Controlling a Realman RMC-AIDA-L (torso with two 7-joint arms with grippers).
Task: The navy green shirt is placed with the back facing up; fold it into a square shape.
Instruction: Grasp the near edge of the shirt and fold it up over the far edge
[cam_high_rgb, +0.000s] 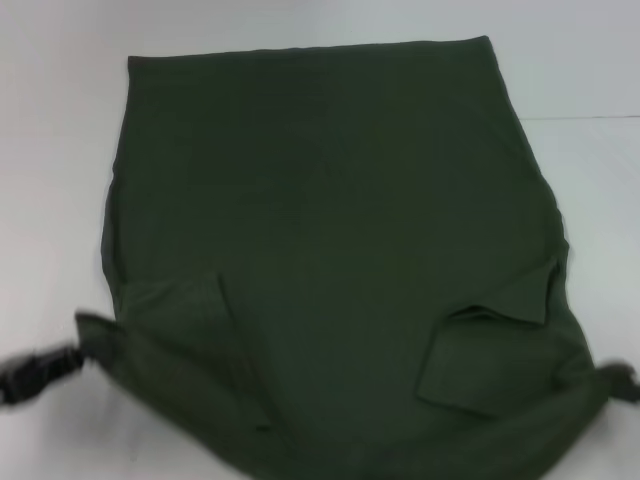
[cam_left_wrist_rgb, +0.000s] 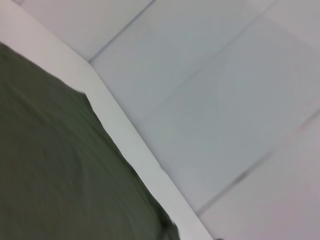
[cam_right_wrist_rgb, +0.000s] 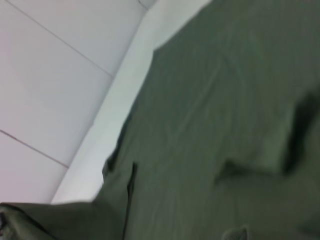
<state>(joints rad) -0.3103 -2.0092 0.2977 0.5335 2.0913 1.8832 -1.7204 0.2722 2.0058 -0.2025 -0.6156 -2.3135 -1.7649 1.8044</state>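
Observation:
The navy green shirt (cam_high_rgb: 330, 220) lies back up on the white table (cam_high_rgb: 50, 160), hem at the far side and both short sleeves (cam_high_rgb: 175, 300) folded inward over the body. My left gripper (cam_high_rgb: 68, 353) is at the near left corner, where the cloth is drawn out to a point. My right gripper (cam_high_rgb: 612, 380) is at the near right corner, where the cloth is drawn out the same way. Both near corners look lifted slightly. The shirt also shows in the left wrist view (cam_left_wrist_rgb: 60, 165) and in the right wrist view (cam_right_wrist_rgb: 225, 100).
The table's edge shows in the left wrist view (cam_left_wrist_rgb: 125, 135) and in the right wrist view (cam_right_wrist_rgb: 110, 125), with tiled floor (cam_left_wrist_rgb: 225, 100) beyond. Bare white tabletop lies left, right and behind the shirt.

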